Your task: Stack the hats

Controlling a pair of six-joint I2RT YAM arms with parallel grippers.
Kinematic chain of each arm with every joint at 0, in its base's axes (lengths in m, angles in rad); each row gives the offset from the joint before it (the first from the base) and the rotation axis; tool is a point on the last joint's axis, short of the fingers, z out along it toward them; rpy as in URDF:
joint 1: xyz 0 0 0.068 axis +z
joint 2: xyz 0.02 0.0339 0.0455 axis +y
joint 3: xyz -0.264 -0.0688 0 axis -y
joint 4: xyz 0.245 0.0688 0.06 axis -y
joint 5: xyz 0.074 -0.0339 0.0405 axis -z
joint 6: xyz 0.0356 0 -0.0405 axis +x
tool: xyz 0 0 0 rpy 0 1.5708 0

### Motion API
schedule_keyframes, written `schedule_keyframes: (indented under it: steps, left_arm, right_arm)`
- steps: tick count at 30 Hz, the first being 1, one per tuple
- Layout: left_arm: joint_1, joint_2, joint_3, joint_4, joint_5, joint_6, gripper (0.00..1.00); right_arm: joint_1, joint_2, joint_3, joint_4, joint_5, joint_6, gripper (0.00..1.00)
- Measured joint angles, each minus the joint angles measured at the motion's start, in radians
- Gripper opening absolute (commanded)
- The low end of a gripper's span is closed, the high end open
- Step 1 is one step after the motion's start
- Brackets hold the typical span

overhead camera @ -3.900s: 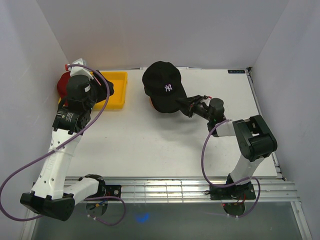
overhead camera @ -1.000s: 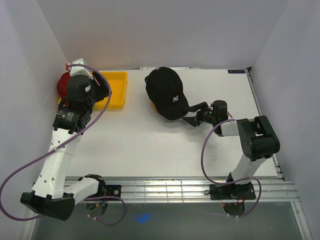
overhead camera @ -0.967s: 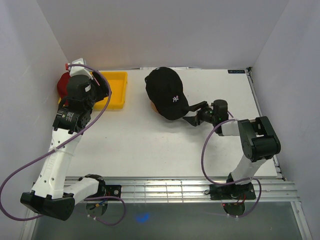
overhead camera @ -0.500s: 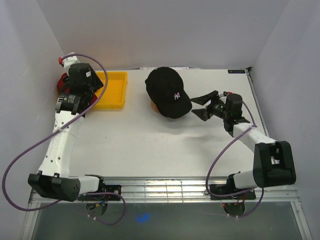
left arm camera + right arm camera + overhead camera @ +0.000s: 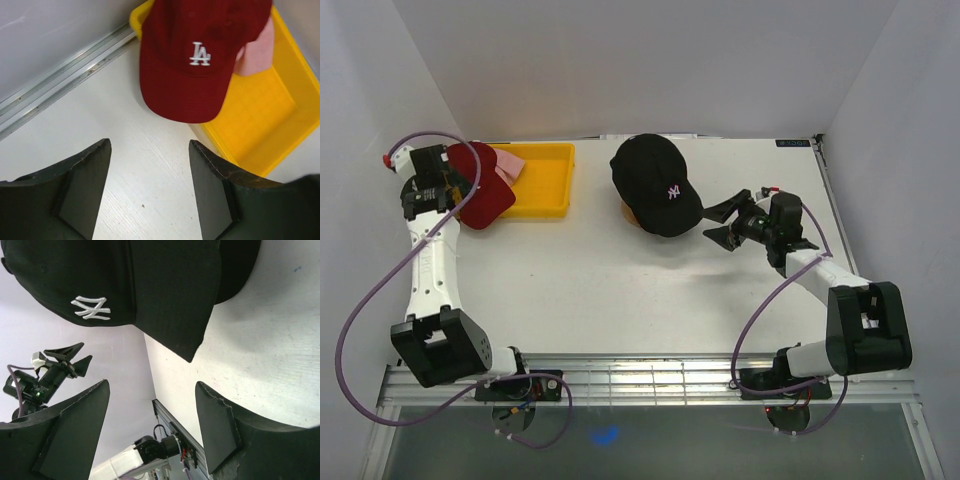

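A black cap (image 5: pixel 654 183) with a white NY logo sits at the back middle of the table, brim toward the right. It fills the top of the right wrist view (image 5: pixel 125 280). My right gripper (image 5: pixel 720 222) is open and empty, just right of the brim and not touching it (image 5: pixel 152 385). A dark red cap (image 5: pixel 482 195) with a white LA logo lies over the left corner of the yellow tray (image 5: pixel 545 180). A pink cap (image 5: pixel 256 50) shows under it. My left gripper (image 5: pixel 453 188) is open and empty, short of the red cap (image 5: pixel 192 55).
An orange-brown edge (image 5: pixel 628 213) shows under the black cap; I cannot tell what it is. The yellow tray (image 5: pixel 260 115) stands near the left wall. White walls close the table on the left, back and right. A metal rail (image 5: pixel 670 375) runs along the near edge.
My right gripper has let go of the black cap's brim and drawn back to the right, open. My left arm has swung back left off the tray, uncovering the red cap.
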Motion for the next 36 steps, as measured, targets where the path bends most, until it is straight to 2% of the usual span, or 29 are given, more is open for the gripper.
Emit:
schedule_keyframes:
  steps: [4,6,7,9,14,19,23,24,36]
  left_arm:
    - [0.127,0.014,-0.103,0.069,0.095,-0.028,0.72]
    - [0.156,0.015,-0.182,0.132,0.161,-0.040,0.73]
    - [0.160,0.015,-0.222,0.169,0.200,-0.049,0.73]
    - [0.161,0.015,-0.303,0.247,0.275,-0.066,0.84]
    - [0.161,0.016,-0.467,0.447,0.393,-0.114,0.87]
    - [0.184,0.031,-0.568,0.641,0.459,-0.141,0.90]
    - [0.223,0.100,-0.597,0.771,0.507,-0.149,0.92]
    - [0.233,0.124,-0.602,0.800,0.517,-0.153,0.98]
    - [0.282,0.332,-0.608,1.050,0.640,-0.197,0.98]
  right_arm:
    - [0.000,-0.019,-0.021,-0.003,-0.005,-0.051,0.75]
    - [0.000,-0.047,-0.041,-0.006,-0.010,-0.077,0.76]
    - [0.000,-0.065,-0.054,-0.005,-0.013,-0.092,0.76]
    - [0.002,-0.098,-0.079,-0.006,-0.019,-0.120,0.77]
    - [0.002,-0.141,-0.126,0.005,-0.035,-0.176,0.78]
    - [0.002,-0.161,-0.181,0.027,-0.055,-0.207,0.80]
    - [0.002,-0.171,-0.196,0.046,-0.066,-0.227,0.80]
    - [0.002,-0.171,-0.198,0.051,-0.069,-0.235,0.81]
    - [0.002,-0.165,-0.231,0.124,-0.076,-0.291,0.81]
